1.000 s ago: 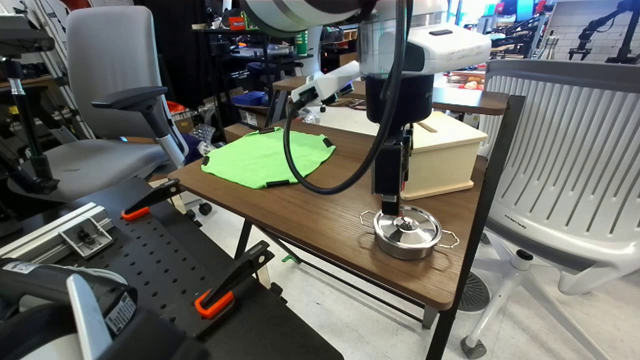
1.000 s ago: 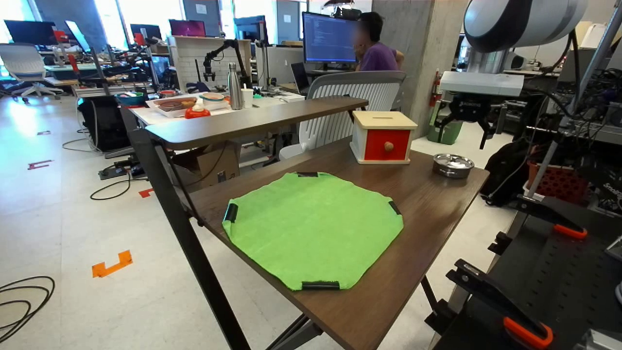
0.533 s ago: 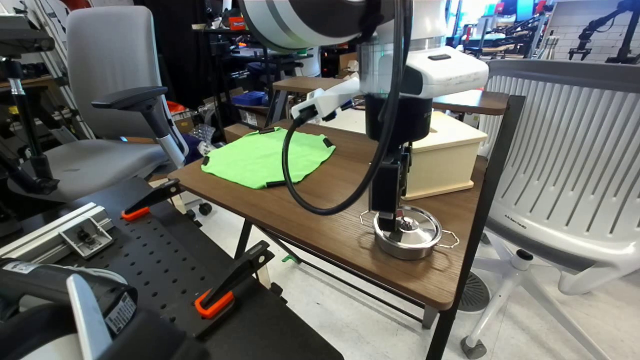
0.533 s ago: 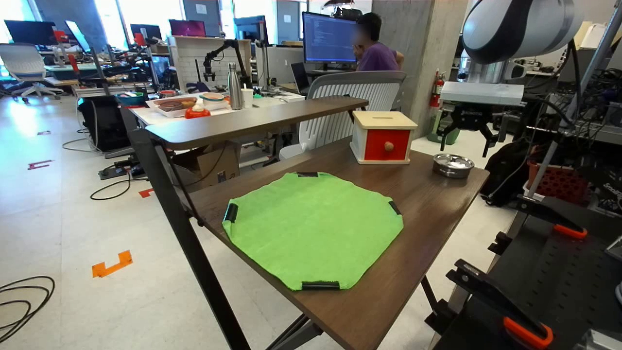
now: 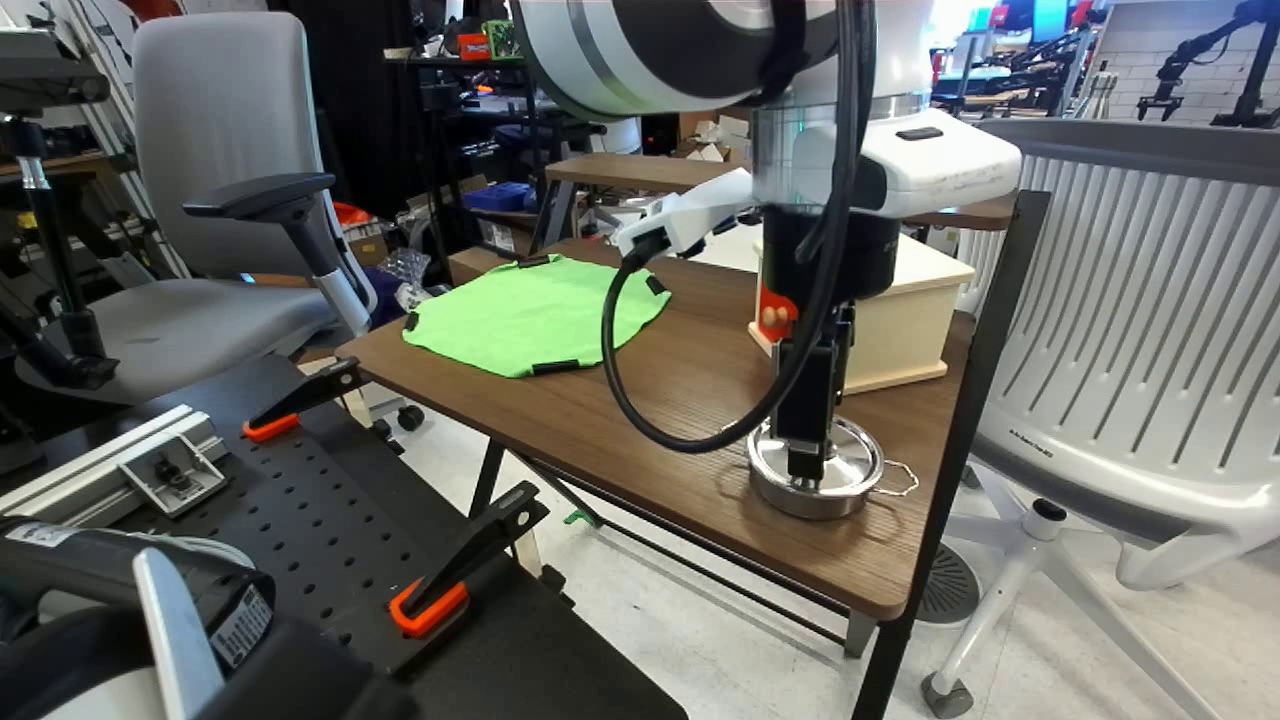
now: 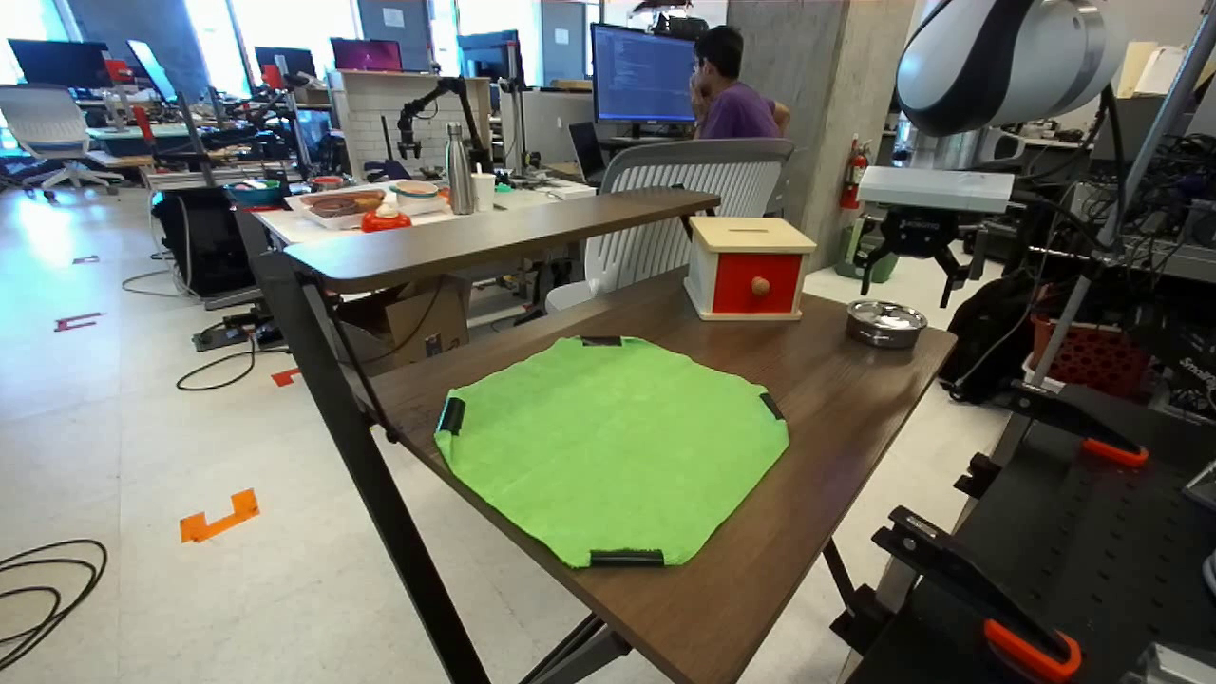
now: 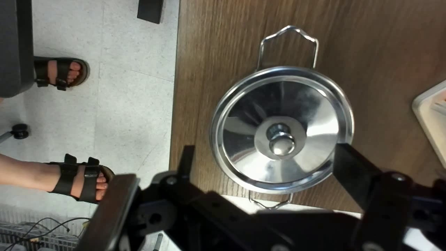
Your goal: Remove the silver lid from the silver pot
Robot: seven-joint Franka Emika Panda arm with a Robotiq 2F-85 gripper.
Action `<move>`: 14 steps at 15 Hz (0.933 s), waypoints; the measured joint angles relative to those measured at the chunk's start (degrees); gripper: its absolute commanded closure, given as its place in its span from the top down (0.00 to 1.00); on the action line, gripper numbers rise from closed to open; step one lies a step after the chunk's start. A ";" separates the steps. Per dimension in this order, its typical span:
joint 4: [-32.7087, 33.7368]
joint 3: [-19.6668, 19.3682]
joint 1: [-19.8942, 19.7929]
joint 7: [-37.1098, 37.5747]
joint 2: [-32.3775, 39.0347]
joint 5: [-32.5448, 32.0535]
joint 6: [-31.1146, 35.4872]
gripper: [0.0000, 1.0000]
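The silver pot stands upright near the table's corner, and it also shows in an exterior view. The silver lid sits on top of it, with its round knob up. The pot's two wire handles show in the wrist view. My gripper is open and empty. In the wrist view its fingers are on either side of the knob, wide apart. In an exterior view my gripper hangs above the pot with a gap. In an exterior view my gripper hides the knob.
A wooden box with a red drawer stands beside the pot. A green cloth lies taped on the brown table. A raised shelf runs along one table side. A light grey chair stands past the table.
My open gripper has come down towards the lid, then shifted to the right in an exterior view, now covering the knob there. The lid and the pot have not moved.
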 measured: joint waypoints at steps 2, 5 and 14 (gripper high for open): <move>0.60 0.00 -0.01 -0.19 0.55 0.45 -0.01 0.69; 1.25 0.00 -0.01 -0.90 1.50 0.47 -0.01 0.45; 3.16 0.19 0.16 -3.44 2.59 0.47 -0.06 0.05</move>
